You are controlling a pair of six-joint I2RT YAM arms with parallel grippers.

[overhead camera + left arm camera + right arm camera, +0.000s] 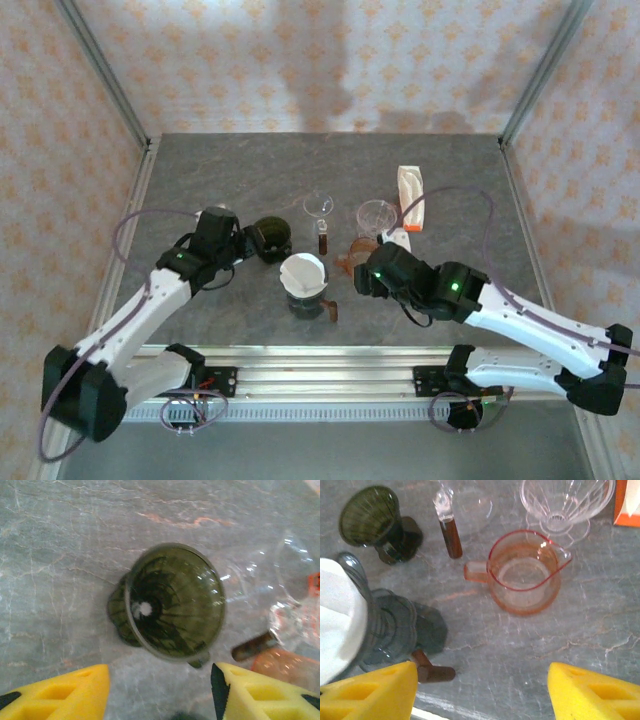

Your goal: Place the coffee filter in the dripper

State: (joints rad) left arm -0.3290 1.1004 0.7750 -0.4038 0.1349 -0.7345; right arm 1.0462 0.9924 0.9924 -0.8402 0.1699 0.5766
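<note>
Left gripper [159,674] fingers apart, nothing between them — just ahead sits an empty green dripper [172,600]. Right gripper [482,674] also apart, an empty pink jug [525,575] ahead of it. The white filter [335,630] rests in the grey dripper [390,630], near the middle of the table [220,170] front edge.

Left gripper [250,241] hovers left of the filter [303,270], jaws parted. Right gripper [360,274] hovers right of it, jaws wide.

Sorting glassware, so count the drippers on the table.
3: dark green dripper at left, grey dripper holding the filter at centre, and wide clear dripper behind it.
</note>
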